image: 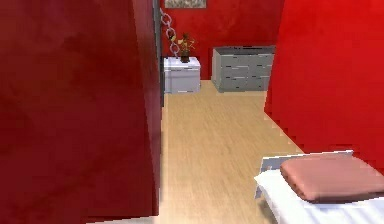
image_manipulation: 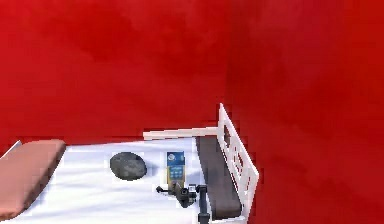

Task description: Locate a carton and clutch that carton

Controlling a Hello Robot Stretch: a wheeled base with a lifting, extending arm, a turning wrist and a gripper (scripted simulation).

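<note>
You see the tool [image_manipulation: 184,190] at the near side of the bed [image_manipulation: 90,195]. The blue carton [image_manipulation: 177,166] lies on the bed just past it. You cannot tell if the tool holds anything. A grey lump [image_manipulation: 127,165] sits near the carton. A red wall [image_manipulation: 150,60] stands behind.

Short dark arm [image_manipulation: 204,208] at the arm side view's bottom edge, jaws pointing leftward
</note>
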